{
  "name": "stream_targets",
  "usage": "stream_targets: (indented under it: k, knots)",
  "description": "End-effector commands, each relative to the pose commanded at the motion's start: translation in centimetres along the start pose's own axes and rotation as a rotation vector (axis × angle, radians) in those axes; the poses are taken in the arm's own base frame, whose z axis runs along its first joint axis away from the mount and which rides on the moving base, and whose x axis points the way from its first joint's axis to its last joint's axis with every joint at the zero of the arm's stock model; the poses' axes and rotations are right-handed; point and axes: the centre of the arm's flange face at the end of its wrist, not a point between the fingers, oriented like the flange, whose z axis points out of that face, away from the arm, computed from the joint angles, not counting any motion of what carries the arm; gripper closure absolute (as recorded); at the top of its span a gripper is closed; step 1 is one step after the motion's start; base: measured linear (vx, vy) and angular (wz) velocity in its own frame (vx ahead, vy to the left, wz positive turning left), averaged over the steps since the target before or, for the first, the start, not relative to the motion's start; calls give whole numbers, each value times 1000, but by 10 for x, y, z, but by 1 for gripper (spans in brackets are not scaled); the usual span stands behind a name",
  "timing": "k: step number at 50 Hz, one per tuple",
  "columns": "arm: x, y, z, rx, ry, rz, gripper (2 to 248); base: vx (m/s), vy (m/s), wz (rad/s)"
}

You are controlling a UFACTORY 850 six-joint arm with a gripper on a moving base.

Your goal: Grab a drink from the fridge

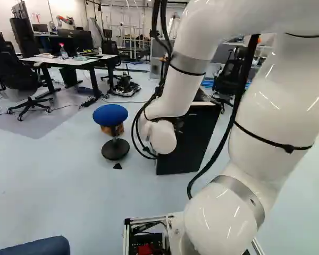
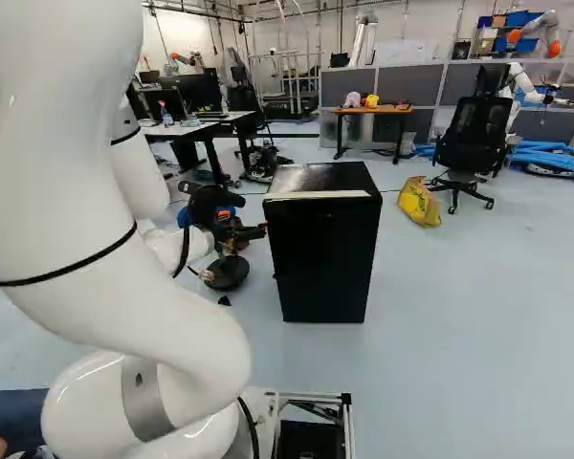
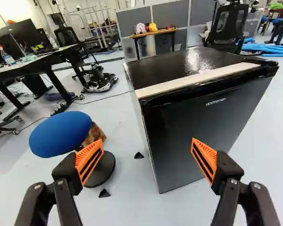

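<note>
Two orange-padded fingers of the tool (image 3: 147, 148) are set well apart, with nothing clamped between them. The black mini-fridge (image 2: 320, 253) is seen ahead of the tool, upright on the floor (image 3: 127, 202) and near the blue stool (image 3: 61, 134); its door (image 3: 203, 132) is closed. No drink is shown; it is presumed to be stored inside. The fridge is judged heavy and rigid. The door, smooth and probably slippery on its face, is best taken by the upright edge on the stool side, since a hinge is suggested by the dark cap (image 3: 259, 61) at the opposite top corner. Some resistance from a seal is to be expected, so a firm, steady pull is advised.
</note>
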Motion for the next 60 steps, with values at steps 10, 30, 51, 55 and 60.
stream_targets:
  k: [10, 30, 51, 55, 60]
  knots:
    - [-6, -6, 8, -35, 22, -3, 3, 0, 0, 0]
    - [-21, -21, 22, -85, 72, -21, 3, 0, 0, 0]
    - [-35, -21, 33, -150, 126, -48, 3, 0, 0, 0]
    - [-38, -21, 35, -158, 133, -55, 3, 0, 0, 0]
    - [-42, -21, 38, -164, 142, -65, 3, 0, 0, 0]
